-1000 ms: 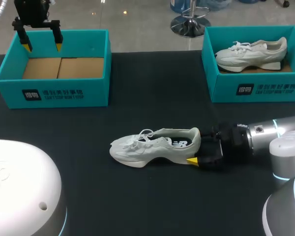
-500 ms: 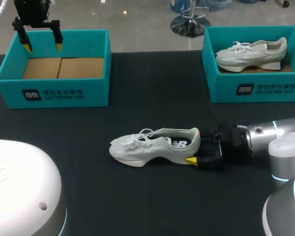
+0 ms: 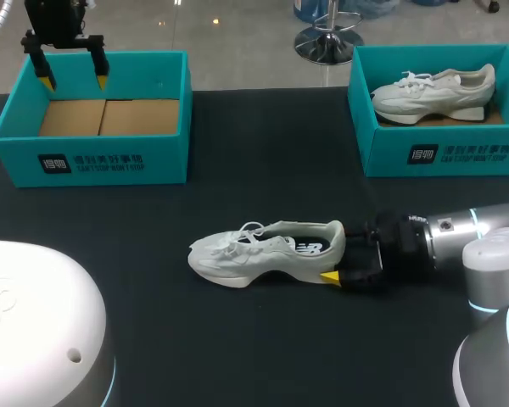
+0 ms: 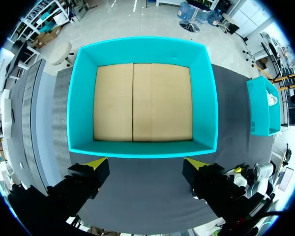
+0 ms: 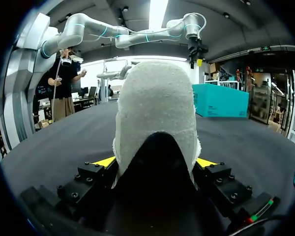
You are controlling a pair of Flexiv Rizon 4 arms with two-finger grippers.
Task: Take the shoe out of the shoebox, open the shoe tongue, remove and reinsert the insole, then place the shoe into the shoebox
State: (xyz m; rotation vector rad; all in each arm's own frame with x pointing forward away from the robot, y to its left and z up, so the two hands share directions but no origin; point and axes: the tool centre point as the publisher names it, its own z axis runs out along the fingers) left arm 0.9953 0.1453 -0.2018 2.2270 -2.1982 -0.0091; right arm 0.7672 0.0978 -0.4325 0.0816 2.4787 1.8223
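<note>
The right hand (image 3: 346, 254), clamped on the heel of the shoe (image 3: 263, 254), keeps it in place on the matte black bench (image 3: 263, 153). I judge the tongue comes next. The shoe has nubbly white fabric and a chunky sole. Beyond, the left hand (image 3: 71, 78) hangs spread over the empty teal cardboard box (image 3: 102, 161).

A white shoe (image 3: 267, 253) lies on the black table (image 3: 237, 339), the right gripper (image 3: 346, 257) at its heel.

The shoe (image 5: 155, 108) has a rough, fuzzy white cloth heel, the shoebox (image 4: 204, 98) is smooth teal card with a brown cardboard floor, and the counter (image 3: 263, 144) looks matt black.
</note>
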